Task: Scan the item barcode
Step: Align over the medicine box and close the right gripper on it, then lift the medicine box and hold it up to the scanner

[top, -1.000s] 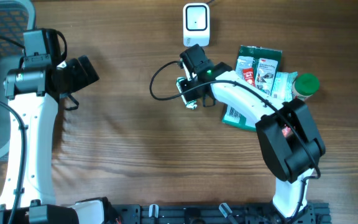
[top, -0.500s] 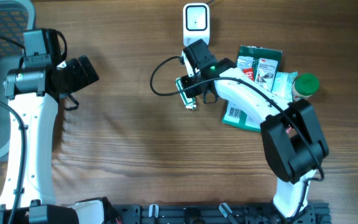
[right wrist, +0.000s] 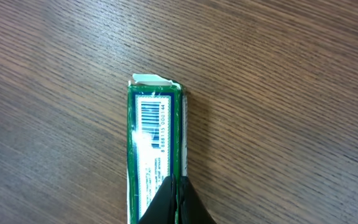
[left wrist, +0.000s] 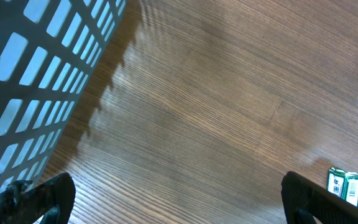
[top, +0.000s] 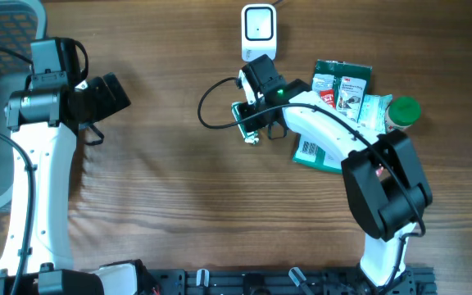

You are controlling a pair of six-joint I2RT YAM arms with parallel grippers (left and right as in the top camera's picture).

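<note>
Beneath the clenched, empty fingers of the right gripper point(right wrist: 178, 200) sits one end of a slim green pack point(right wrist: 154, 155), its barcode point(right wrist: 149, 116) uncovered and turned toward the wrist camera; it looks light, fairly stiff and glossy, so it may slip or twist; a pinch at this end, away from the code, seems right; beyond it, near but apart, stands the white scanner point(top: 258, 31); far left, the left gripper point(top: 111, 95) hangs released, empty.
</note>
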